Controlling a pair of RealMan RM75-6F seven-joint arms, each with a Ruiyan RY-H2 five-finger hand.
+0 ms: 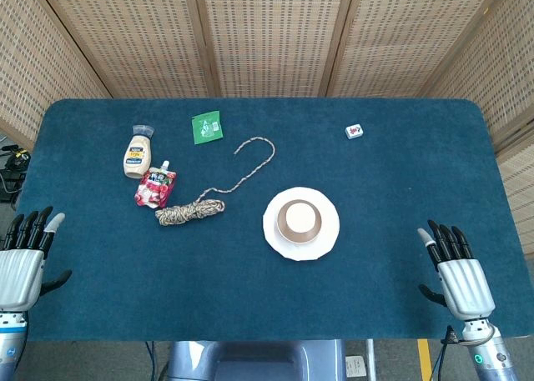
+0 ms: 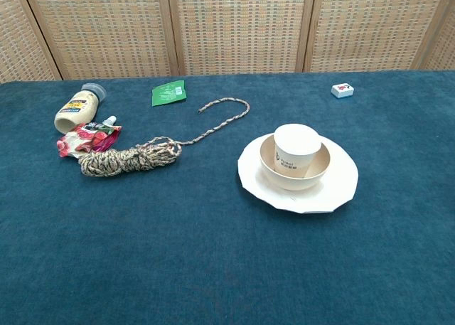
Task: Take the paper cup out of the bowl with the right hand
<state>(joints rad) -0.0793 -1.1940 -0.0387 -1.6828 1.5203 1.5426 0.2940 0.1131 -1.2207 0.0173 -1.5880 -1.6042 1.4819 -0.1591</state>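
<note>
Paper cup (image 2: 296,148) stands upright inside the shallow bowl (image 2: 318,170), which sits on a pale, many-sided paper plate (image 2: 334,193) near the middle of the blue carpeted surface (image 1: 250,298). Nothing has begun, I'd say: the right hand (image 1: 455,268) rests at the near right edge, fingers apart and empty, well away from the cup. The left hand (image 1: 25,256) lies likewise open. Next, the right hand must reach across and close around the cup's smooth, tapered wall, then lift straight up.
</note>
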